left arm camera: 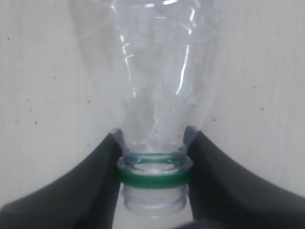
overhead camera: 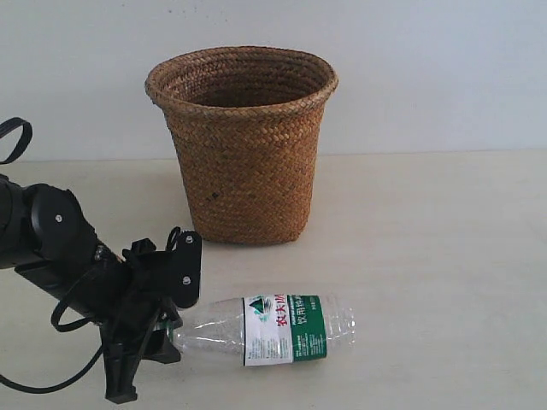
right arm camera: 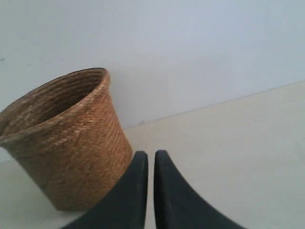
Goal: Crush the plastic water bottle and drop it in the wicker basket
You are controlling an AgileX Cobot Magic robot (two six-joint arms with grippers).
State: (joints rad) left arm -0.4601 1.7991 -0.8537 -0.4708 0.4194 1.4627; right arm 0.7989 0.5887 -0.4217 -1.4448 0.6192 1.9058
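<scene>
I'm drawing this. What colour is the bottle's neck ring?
Green. The neck ring shows best in left wrist view.

Robot test bench, by every visible sign a lab setup and not a home or shop. In the exterior view a pale, unmarked tabletop [overhead camera: 444,256] fills the lower half of the frame and runs back to a blank white wall [overhead camera: 427,68] across the top. At lower left a black robot arm [overhead camera: 51,235], its screws exposed and a loose black cable [overhead camera: 54,314] looping off it, reaches over the surface. Two plain props sit on the table: a wicker basket [overhead camera: 244,145] at centre and a plastic water bottle [overhead camera: 273,329] lying on its side below it. The right wrist view shows the same bare wall and tabletop.
</scene>
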